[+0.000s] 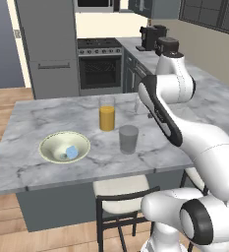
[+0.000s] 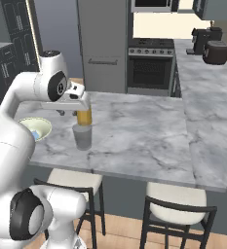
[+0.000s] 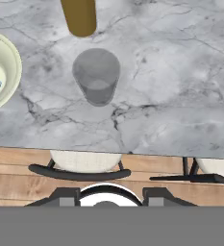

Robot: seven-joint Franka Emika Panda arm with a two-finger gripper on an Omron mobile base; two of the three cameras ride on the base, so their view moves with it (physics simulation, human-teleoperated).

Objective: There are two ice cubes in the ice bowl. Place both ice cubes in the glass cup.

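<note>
My tool (image 2: 61, 113), grip state not discernible, hangs above the glass cup (image 3: 96, 76); the ice bowl (image 3: 10, 57) with the ice cube (image 1: 72, 152) lies left.

We found no legible text, label, brand, number or sign on anything. The glass cup (image 1: 128, 139), ice bowl (image 1: 51, 141), juice glass (image 1: 106, 115) and marble counter (image 1: 37, 118) carried no markings we could read; the oven (image 1: 100, 69) and coffee machine (image 1: 152, 37) showed none either.
</note>
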